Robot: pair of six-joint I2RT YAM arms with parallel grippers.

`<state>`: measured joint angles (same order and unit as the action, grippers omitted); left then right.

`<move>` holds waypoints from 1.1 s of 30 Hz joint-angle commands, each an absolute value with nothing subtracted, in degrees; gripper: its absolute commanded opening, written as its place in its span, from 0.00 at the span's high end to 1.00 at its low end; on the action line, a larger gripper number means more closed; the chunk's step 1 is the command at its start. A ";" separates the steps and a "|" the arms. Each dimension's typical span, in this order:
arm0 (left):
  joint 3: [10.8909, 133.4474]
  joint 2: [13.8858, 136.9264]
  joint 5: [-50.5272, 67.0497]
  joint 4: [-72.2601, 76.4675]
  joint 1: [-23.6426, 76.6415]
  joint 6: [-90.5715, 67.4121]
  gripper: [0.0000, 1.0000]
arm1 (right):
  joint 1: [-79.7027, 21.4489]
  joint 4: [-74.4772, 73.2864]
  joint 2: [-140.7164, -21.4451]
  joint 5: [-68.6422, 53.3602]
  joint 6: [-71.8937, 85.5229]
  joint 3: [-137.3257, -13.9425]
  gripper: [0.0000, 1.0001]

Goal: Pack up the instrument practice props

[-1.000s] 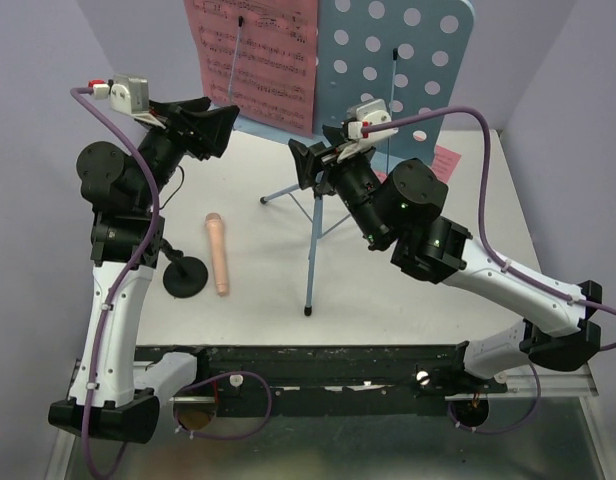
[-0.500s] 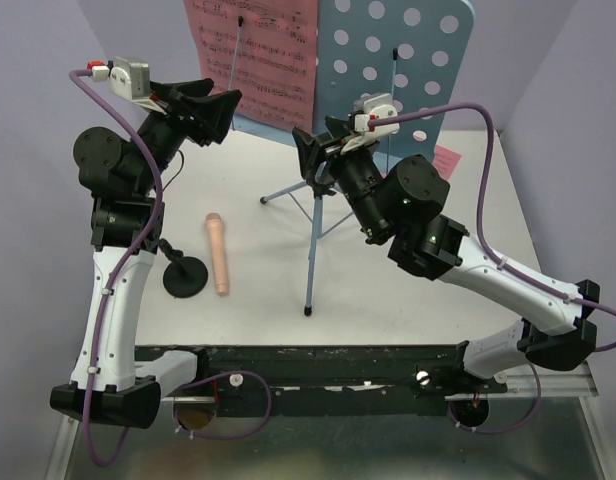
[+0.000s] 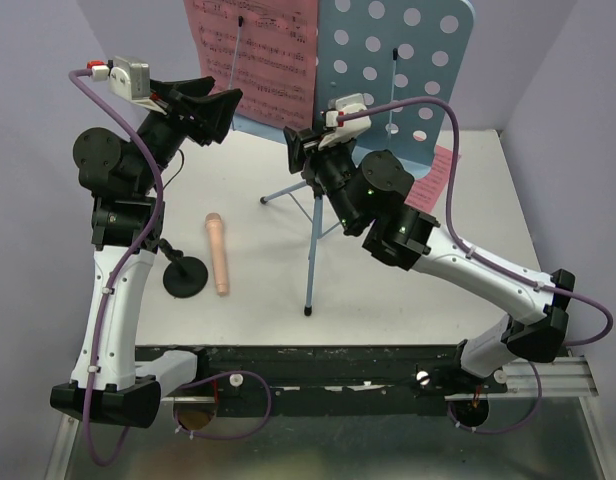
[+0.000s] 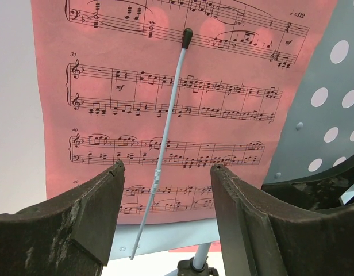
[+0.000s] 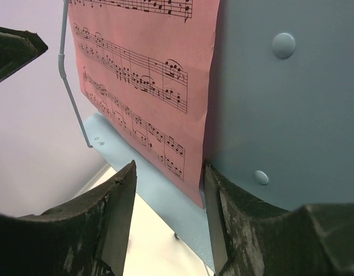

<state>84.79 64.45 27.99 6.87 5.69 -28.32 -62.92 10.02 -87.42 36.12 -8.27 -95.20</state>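
Observation:
The light-blue music stand (image 3: 398,60) stands at the back of the table on tripod legs. One pink sheet-music page (image 3: 253,60) rests on its desk under a thin wire holder (image 4: 165,132). My left gripper (image 3: 228,108) is open just in front of the page's lower edge (image 4: 177,86). My right gripper (image 3: 296,150) is open at the page's lower right corner (image 5: 148,75), its jaws either side of that corner and the desk's ledge (image 5: 148,190). A second pink page (image 3: 440,165) lies on the table, partly hidden by the right arm. The beige-pink microphone (image 3: 219,255) lies beside the black round-based mic stand (image 3: 185,275).
Purple walls close in the white table (image 3: 258,300) at the back and sides. The stand's tripod legs (image 3: 310,270) spread over the middle of the table. A black rail (image 3: 308,375) runs along the near edge between the arm bases.
My right gripper has moved left to the page's lower right corner. My left gripper rose slightly toward the page, then held still.

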 commanded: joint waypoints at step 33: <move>95.97 70.39 32.43 4.58 5.54 -27.16 0.30 | -61.79 12.39 -87.98 32.52 -6.59 -97.56 0.99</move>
